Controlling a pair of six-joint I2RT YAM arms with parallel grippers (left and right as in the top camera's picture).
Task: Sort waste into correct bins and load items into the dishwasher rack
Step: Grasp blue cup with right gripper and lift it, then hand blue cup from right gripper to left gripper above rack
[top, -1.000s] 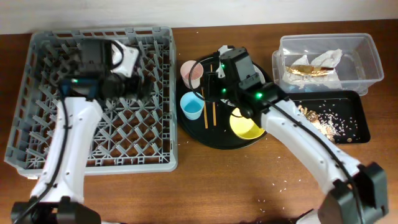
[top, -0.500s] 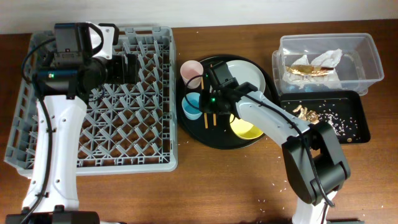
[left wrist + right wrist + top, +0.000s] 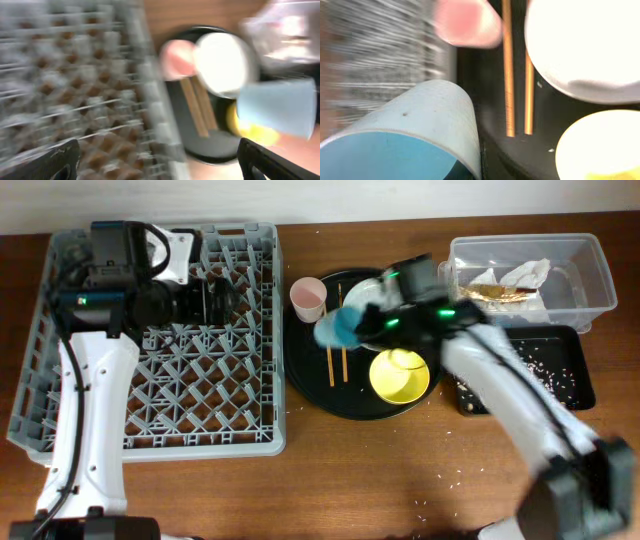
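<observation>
The light blue cup (image 3: pixel 343 328) hangs tilted above the round black tray (image 3: pixel 312 385), clamped in the right claw (image 3: pixel 362 322); both are blurred. On the tray below lie the chopsticks (image 3: pixel 337 362), with the pink cup (image 3: pixel 307 299), plate (image 3: pixel 366 288) and yellow bowl (image 3: pixel 400 375) around them. The left claw (image 3: pixel 215 300) hovers over the dishwasher rack (image 3: pixel 150 415), its jaws wide apart.
</observation>
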